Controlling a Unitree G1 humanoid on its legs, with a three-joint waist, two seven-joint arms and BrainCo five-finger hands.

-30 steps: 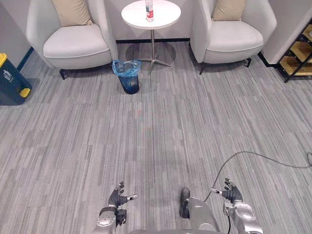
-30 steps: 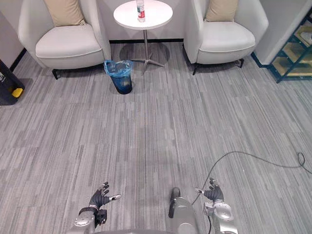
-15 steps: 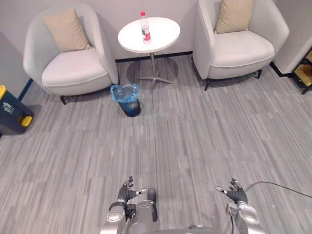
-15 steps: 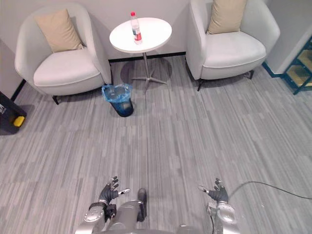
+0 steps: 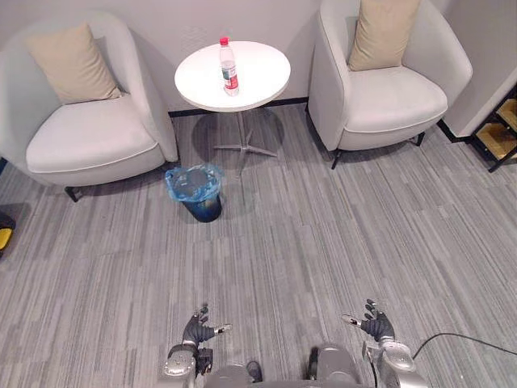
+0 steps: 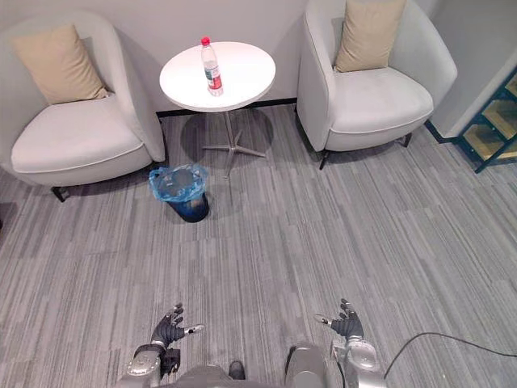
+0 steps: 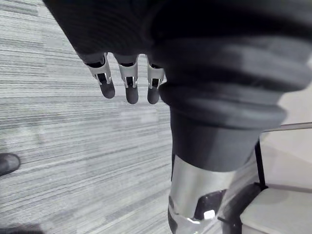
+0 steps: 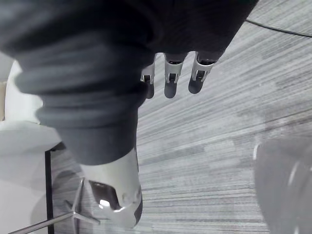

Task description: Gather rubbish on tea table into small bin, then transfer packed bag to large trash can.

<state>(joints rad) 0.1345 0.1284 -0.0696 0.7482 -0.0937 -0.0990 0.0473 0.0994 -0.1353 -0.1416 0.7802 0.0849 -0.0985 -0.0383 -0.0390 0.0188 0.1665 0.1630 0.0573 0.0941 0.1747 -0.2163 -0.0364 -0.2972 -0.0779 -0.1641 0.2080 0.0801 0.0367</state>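
Left hand [image 5: 196,330]: low at 7 o'clock in the head view, above the grey carpet floor [image 5: 291,242]; fingers [image 7: 127,90] released, straight, holding nothing.
Right hand [image 5: 376,328]: low at 5 o'clock, well apart from the left; fingers [image 8: 168,87] released, spread, empty.
Bottle [image 5: 229,66]: upright near the middle of the round white tabletop [image 5: 262,81], at 12 o'clock, well apart from both hands.
Small bin [image 5: 196,192]: on the floor at 7 o'clock from the tabletop, lined with a blue bag [image 5: 179,179], near the left armchair [image 5: 81,141].
Armchairs: white, at 9 and 3 o'clock of the tabletop, right armchair [image 5: 392,101] included; a beige cushion [image 5: 71,63] against each back.
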